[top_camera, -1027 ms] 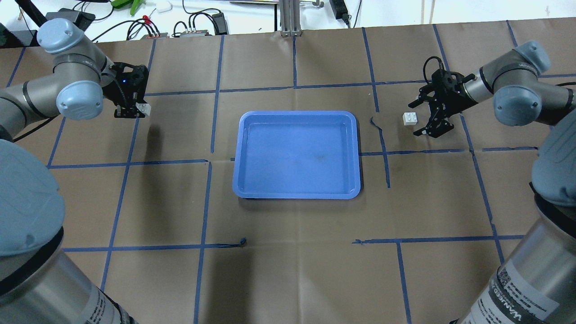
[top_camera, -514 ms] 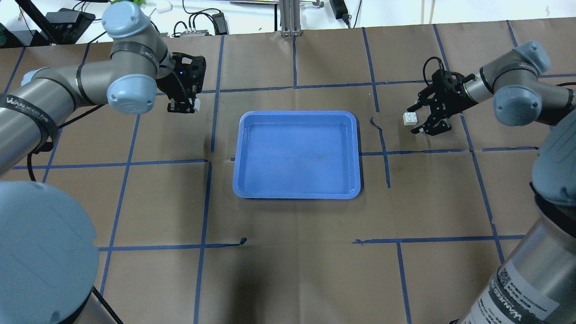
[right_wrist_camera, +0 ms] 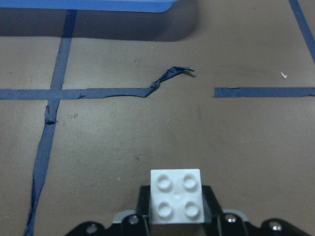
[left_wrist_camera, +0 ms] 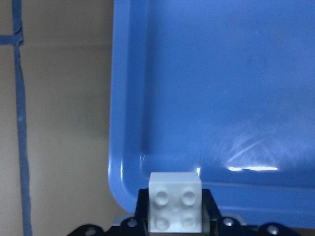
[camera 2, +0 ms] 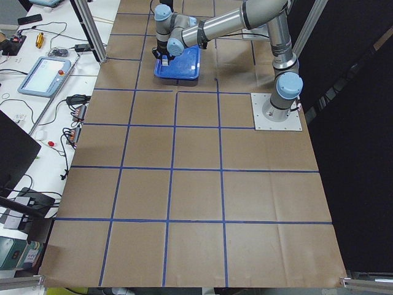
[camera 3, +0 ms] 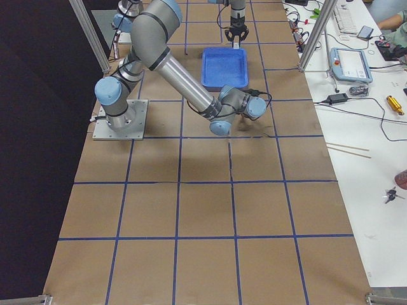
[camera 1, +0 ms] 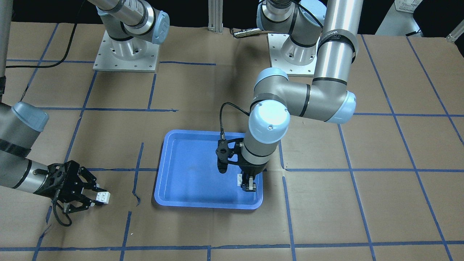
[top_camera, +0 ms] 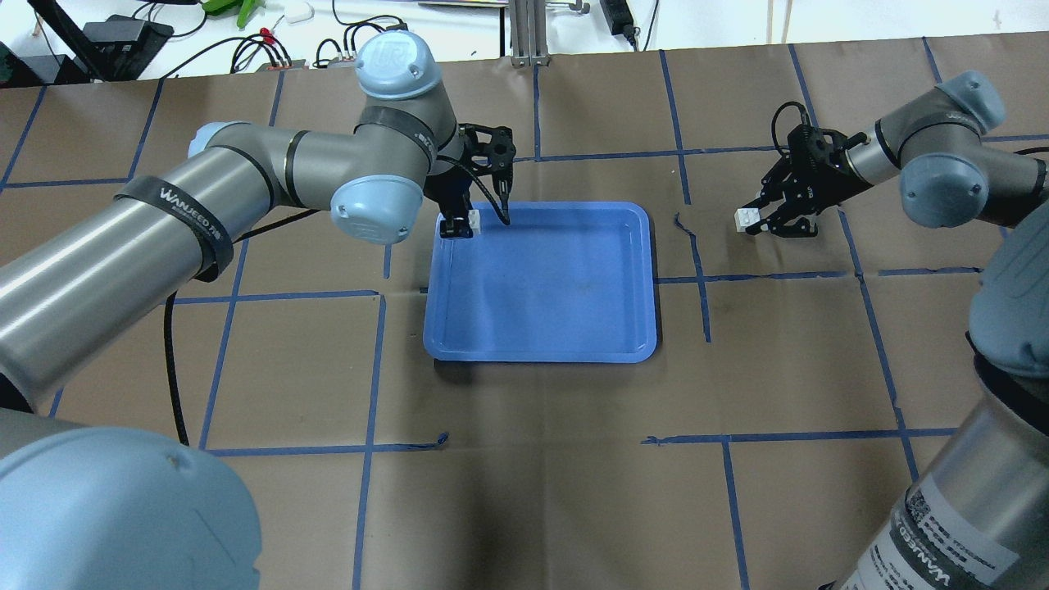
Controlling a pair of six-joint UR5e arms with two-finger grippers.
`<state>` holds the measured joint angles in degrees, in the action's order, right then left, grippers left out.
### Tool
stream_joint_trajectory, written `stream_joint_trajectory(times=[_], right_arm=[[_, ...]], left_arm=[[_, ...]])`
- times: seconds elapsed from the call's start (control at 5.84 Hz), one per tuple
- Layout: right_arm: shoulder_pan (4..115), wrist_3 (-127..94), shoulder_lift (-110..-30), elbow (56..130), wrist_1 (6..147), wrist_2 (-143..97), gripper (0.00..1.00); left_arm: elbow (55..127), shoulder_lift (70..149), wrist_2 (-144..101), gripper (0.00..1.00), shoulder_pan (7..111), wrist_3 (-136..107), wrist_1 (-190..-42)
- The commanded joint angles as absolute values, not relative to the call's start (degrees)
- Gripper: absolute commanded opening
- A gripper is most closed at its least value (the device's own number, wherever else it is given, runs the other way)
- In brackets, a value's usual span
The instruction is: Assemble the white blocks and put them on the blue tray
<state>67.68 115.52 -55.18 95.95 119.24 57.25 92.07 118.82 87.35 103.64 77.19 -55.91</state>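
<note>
Over upper-left corner of shallow rectangular blue plastic tray (top_camera: 541, 354) in overhead view: left end effector (top_camera: 459, 228), pinching small white square studded plastic brick (top_camera: 473, 220), studs facing wrist camera, apparently clear of tray floor. At right of frame, well apart from tray, near curled blue tape strip (top_camera: 687, 228): right end effector (top_camera: 756, 225), pressed together on second white studded brick (top_camera: 744, 220), studs likewise toward its wrist camera; cannot tell whether lifted off brown paper desk (top_camera: 524, 459). Not yet joined. Next, probably setting the left brick down in the tray: second brick far right of first, across full tray width; both square, so no long axis to mind. Left arm nearer tray. Likely needs one stud face turned toward the other's underside before pressing.
</note>
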Motion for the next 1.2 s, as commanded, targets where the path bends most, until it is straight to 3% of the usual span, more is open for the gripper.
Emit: stream_joint_trajectory(times=[0.0, 0.68, 0.86, 1.03], right_arm=[[67.8, 115.1, -55.5, 94.5, 119.1, 57.2, 0.22], [68.7, 118.3, -65.5, 95.9, 108.6, 57.1, 0.18], [68.8, 119.0, -66.7, 99.9, 109.4, 56.8, 0.19], [69.2, 118.8, -68.5, 102.6, 109.6, 56.7, 0.19]], left_arm=[[94.4, 119.3, 87.5, 0.13, 109.7, 71.3, -56.0], [96.1, 122.0, 86.9, 0.17, 110.7, 70.1, -54.1], [96.1, 122.0, 86.8, 0.35, 110.7, 70.1, -54.1], [96.2, 121.6, 86.7, 0.77, 110.7, 69.3, -54.3]])
